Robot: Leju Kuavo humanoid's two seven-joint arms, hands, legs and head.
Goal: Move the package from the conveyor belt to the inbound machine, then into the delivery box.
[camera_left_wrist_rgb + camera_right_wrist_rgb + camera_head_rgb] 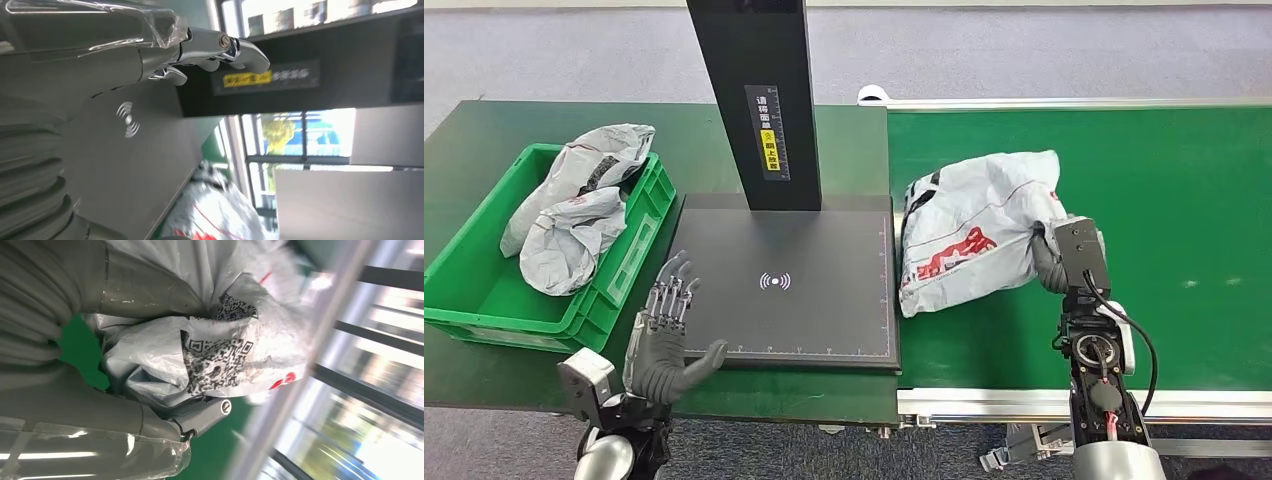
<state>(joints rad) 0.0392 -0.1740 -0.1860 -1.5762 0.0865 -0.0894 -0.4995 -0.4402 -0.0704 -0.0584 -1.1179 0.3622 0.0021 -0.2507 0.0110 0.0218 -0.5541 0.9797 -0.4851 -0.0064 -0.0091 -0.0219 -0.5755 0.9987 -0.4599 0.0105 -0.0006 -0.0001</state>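
Right robot hand gripping package (above belt)

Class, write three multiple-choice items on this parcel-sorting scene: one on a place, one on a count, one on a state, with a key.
1. Where is the package in the right hand?
A above the conveyor belt
B in the crate
C on the floor

2. How many bags lie in the green crate?
A none
B two
C five

3. How is the left hand?
A holding a bag
B pressing the scanner
C open, holding nothing

Key: 1 A, green belt lies under it; 2 B, two grey bags show; 3 C, fingers spread over the black inbound machine.
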